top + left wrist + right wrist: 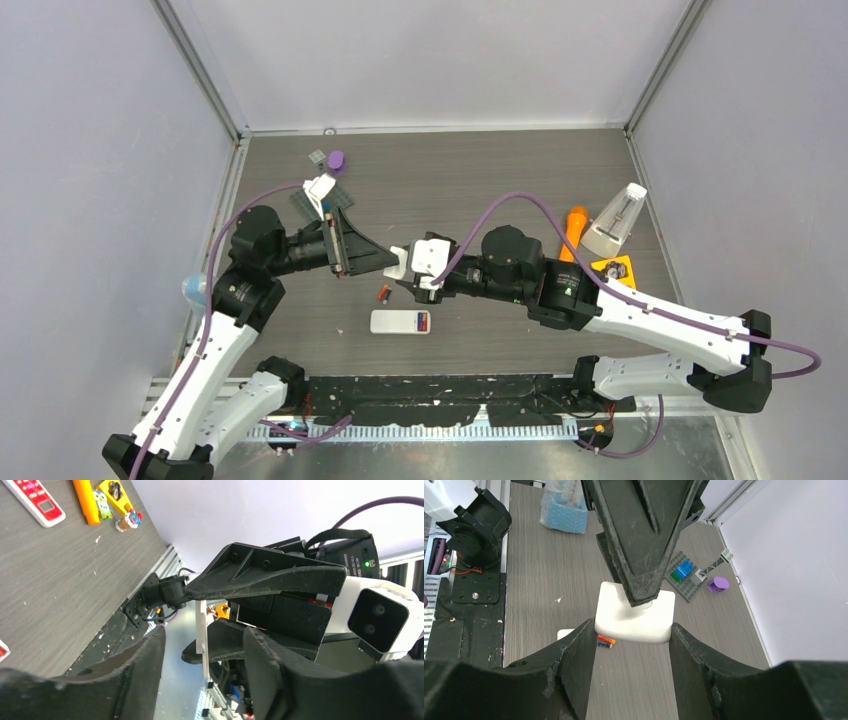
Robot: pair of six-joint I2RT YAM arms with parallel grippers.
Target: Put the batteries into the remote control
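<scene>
Mid-task, by the look of it. Gripping a small white plate (pixel 634 615), probably the battery door, edge to edge in the right hand (pixel 632 626), above the counter (pixel 480 180). Straddling that plate with the left hand (pixel 204 632), jaws apart, not pinching. Remote control (pixel 395 322) flat below the hands, red and purple at one end, perhaps batteries (pixel 423 322) already seated. Left to do: seat the two loose batteries (pixel 383 294) lying just beyond it, then close up.
</scene>
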